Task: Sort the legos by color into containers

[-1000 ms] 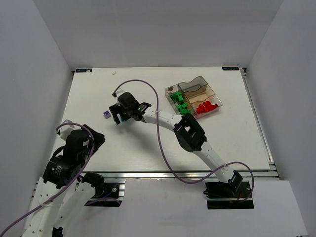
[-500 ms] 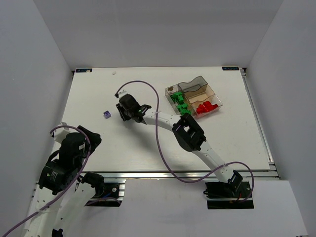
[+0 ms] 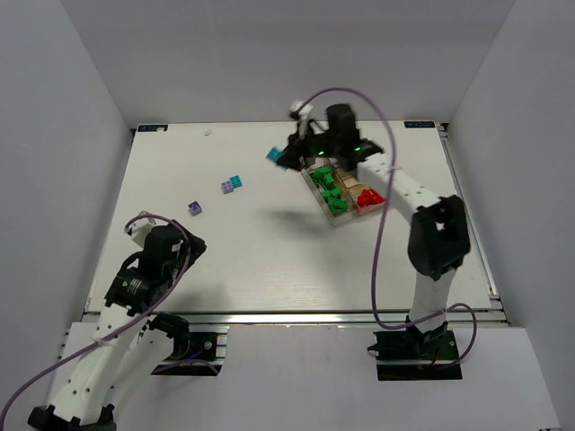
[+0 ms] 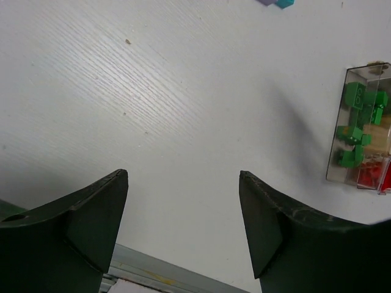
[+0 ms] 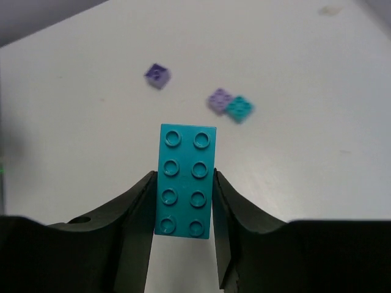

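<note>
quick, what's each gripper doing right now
left gripper: open, holding nothing
right gripper: closed on a cyan lego

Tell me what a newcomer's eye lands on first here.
The right end effector grips a long cyan brick by its sides, raised near the table's far edge beside the tray. That tray holds green bricks and red bricks in separate compartments. A purple and cyan pair and a darker purple brick lie loose on the table, left of it.
</note>
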Robot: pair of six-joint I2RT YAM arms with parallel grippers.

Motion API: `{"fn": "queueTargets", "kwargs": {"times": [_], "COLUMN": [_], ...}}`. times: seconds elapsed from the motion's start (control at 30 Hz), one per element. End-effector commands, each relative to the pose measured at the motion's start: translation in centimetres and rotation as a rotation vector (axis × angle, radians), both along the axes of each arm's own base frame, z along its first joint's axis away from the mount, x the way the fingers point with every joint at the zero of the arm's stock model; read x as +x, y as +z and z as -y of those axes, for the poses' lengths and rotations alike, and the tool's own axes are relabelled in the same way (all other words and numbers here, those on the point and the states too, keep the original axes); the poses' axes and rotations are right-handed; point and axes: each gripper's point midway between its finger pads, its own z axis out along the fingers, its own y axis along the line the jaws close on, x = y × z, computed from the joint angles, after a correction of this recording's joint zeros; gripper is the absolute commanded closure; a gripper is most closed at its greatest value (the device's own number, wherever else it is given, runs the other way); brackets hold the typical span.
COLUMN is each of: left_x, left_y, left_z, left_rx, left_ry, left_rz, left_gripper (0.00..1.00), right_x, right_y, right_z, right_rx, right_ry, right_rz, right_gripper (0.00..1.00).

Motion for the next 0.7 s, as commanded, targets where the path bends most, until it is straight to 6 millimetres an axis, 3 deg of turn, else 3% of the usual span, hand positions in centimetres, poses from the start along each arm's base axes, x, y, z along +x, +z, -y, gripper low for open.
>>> {"fn": "queueTargets", "kwargs": {"times": [0.0, 0.03, 0.13, 0.17, 0.3, 0.37, 0.43, 0.47, 0.5, 0.53, 0.57, 0.67], "left_x": [2.2, 2.5, 3.3, 3.7, 4.2, 4.4, 4.5, 4.5, 4.5, 4.6, 4.5, 4.4], "left_y": [0.4, 0.0, -0.8, -0.8, -1.7, -1.9, -2.0, -2.0, -2.1, -2.2, -2.3, -2.5], "left_z": [1.8, 2.0, 2.7, 2.9, 3.1, 3.3, 3.5, 3.5, 3.6, 3.4, 3.4, 3.3], "left_rx": [-0.05, -0.047, -0.057, -0.063, -0.065, -0.069, -0.077, -0.081, -0.085, -0.084, -0.086, -0.08], "left_ry": [-0.045, -0.051, -0.063, -0.068, -0.064, -0.063, -0.066, -0.063, -0.065, -0.056, -0.057, -0.058], "left_rz": [0.048, 0.033, 0.024, 0.032, 0.014, 0.009, 0.009, 0.009, 0.007, 0.004, 0.002, -0.007], "left_gripper": [0.17, 0.17, 0.17, 0.17, 0.18, 0.17, 0.18, 0.18, 0.18, 0.18, 0.18, 0.18], "right_x": [0.6, 2.2, 4.3, 5.7, 7.8, 8.5, 9.6, 10.0, 10.0, 11.6, 10.3, 11.2], "right_y": [2.2, 1.3, 0.6, 0.1, -1.0, -2.9, -2.9, -5.0, -5.2, -5.0, -5.8, -6.9], "right_z": [5.9, 9.1, 13.3, 15.8, 20.7, 22.7, 24.3, 26.4, 26.4, 26.8, 27.3, 28.8], "right_rx": [-0.027, -0.102, -0.193, -0.216, -0.307, -0.389, -0.412, -0.45, -0.439, -0.442, -0.454, -0.529], "right_ry": [0.089, 0.042, -0.113, -0.165, -0.164, -0.101, -0.067, -0.033, 0.009, 0.036, 0.088, 0.205], "right_rz": [0.16, 0.195, 0.167, 0.147, 0.192, 0.253, 0.299, 0.271, 0.269, 0.298, 0.24, 0.332], "right_gripper": [1.0, 1.0, 1.0, 1.0, 1.0, 1.0, 1.0, 1.0, 1.0, 1.0, 1.0, 1.0]}}
